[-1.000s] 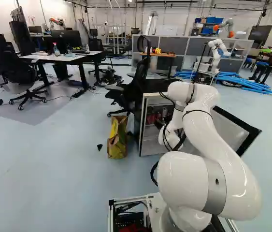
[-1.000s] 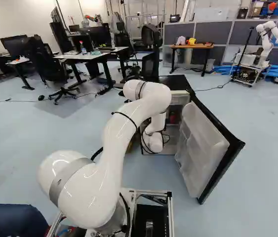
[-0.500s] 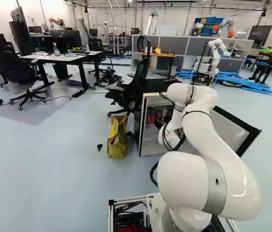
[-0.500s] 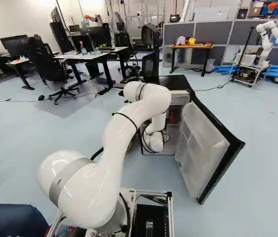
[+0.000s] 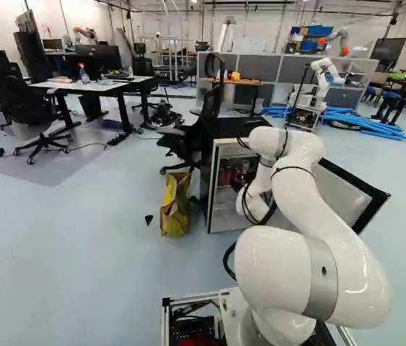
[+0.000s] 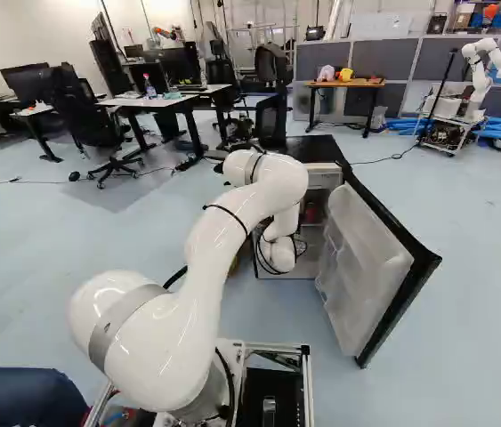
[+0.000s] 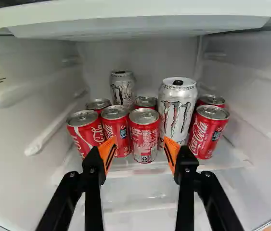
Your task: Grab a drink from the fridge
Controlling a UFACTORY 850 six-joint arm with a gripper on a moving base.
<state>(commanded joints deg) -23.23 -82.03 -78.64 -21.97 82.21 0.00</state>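
Note:
My gripper [image 5: 241, 181] is partly hidden at the opening of the small fridge [image 5: 224, 225] in the left base view. In the wrist view the gripper [image 7: 140, 141] stands open, orange pads facing each other with nothing gripped. Ahead of the gap is a red can [image 7: 144, 136] in the front row. Beside it stand another red can [image 7: 116, 126] and a tall white can [image 7: 177, 111]. A red can [image 7: 85, 131] and another red can [image 7: 208, 131] stand at the row's ends. Behind are a second white can [image 7: 122, 88] and several partly hidden red cans.
The fridge door [image 6: 363, 267] hangs open to the arm's right. Shelf edge [image 7: 149, 13] runs above the cans, with fridge walls on both sides. A yellow-green bag [image 5: 175, 205] and an office chair [image 5: 201, 137] stand left of the fridge. Another robot [image 5: 323, 78] is farther back.
The upper bend and far end of my arm have shifted very slightly in the left base view. The base and the fridge door have stayed put.

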